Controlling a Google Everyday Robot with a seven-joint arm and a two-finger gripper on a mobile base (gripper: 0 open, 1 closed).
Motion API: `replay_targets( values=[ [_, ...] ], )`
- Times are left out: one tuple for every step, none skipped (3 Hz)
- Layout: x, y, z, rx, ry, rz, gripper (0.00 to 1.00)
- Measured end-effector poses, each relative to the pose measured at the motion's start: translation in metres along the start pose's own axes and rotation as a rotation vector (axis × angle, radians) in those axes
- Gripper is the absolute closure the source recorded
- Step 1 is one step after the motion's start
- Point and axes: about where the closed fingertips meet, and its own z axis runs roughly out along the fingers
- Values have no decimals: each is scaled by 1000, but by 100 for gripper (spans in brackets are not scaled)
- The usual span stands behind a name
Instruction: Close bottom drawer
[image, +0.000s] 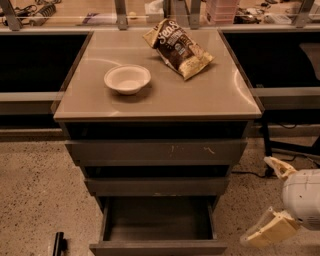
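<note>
The bottom drawer (157, 247) of the grey-brown cabinet is pulled out toward me. Its plain narrow front sits at the frame's lower edge and its dark, shallow box (159, 219) looks empty. My gripper (272, 200) is low at the right, beside the cabinet's lower right corner and apart from the drawer. One pale finger (278, 167) points up-left and the other (270, 230) sits below it, spread wide, holding nothing.
The top drawer (156, 151) with pale scratch marks and the middle drawer (157, 186) both stand slightly out. On the cabinet top (210, 95) are a white bowl (127, 79) and a chip bag (178, 48). A dark object (59, 244) lies on the speckled floor at the left.
</note>
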Motion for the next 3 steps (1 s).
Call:
replay_targets(
  values=[
    [-2, 0, 0, -1, 0, -3, 21],
    [-2, 0, 0, -1, 0, -3, 44],
    [-2, 0, 0, -1, 0, -3, 67]
  ],
)
